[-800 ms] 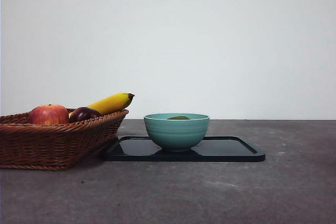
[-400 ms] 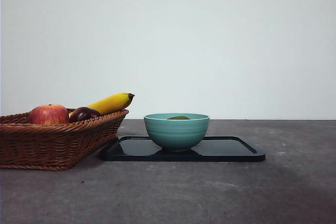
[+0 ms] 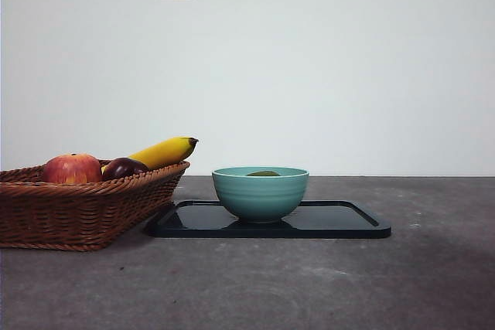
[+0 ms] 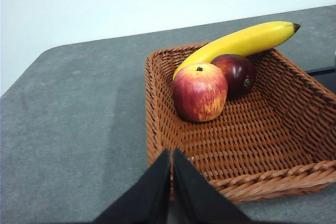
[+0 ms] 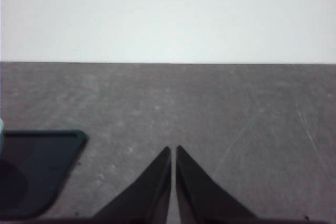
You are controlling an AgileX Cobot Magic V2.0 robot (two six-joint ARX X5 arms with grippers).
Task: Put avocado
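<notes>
Both fingers [image 4: 171,156] [image 5: 173,153] pressed together, empty | avocado [image 3: 263,173] unmoved in bowl [image 3: 260,195]

The front view looks level across the bench toward the wall. The left wrist view overlooks the wicker basket [image 4: 247,145], shared with the front view; the right wrist view catches the black tray [image 5: 37,169].

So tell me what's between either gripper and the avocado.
Only the teal bowl's own wall: the avocado lies inside it on the black tray, just its top showing over the rim. The left gripper is by the basket, the right gripper over bare table; both are empty.
</notes>
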